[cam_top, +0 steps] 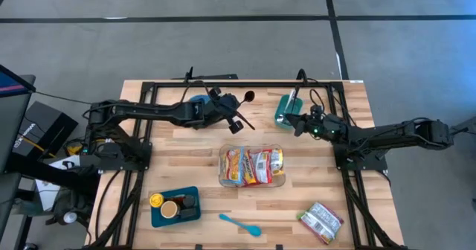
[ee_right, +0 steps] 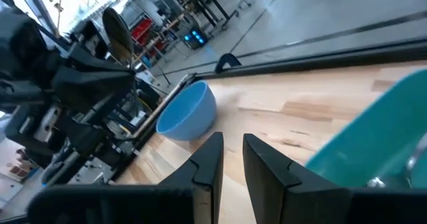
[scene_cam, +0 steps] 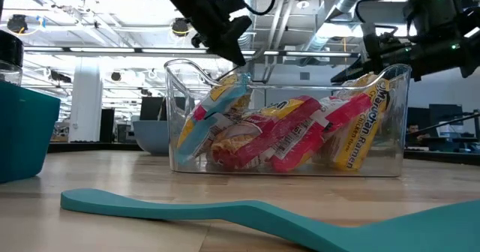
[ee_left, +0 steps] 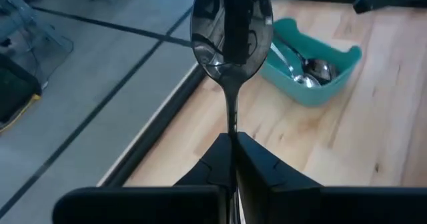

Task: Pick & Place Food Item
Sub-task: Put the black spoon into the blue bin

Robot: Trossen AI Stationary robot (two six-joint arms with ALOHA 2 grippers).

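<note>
Landmark: we place everything against the clear container (cam_top: 252,177) at mid-table
Done: we judge the job largely finished, since several ramen packets (scene_cam: 352,136) already stand packed inside the clear container
Left: one more food packet (cam_top: 321,222) lies on the wood, well off the container toward the near right corner; we reckon it is what remains to be placed
Left gripper (cam_top: 236,116): hangs just beyond the container's far edge, clenched on the handle of a metal spoon (ee_left: 231,27) and not on any food
Right gripper (cam_top: 297,123): hovers beyond the container's far right corner, beside the teal cutlery tray (cam_top: 287,109), fingers slightly parted and holding nothing
Other things: blue bowl (ee_right: 187,111) past the far left side; teal spatula (cam_top: 239,224) on the near side
Writing: we read "Maruchan Ramen" on the red-and-yellow packets in the low view; we cannot read the loose packet's label
</note>
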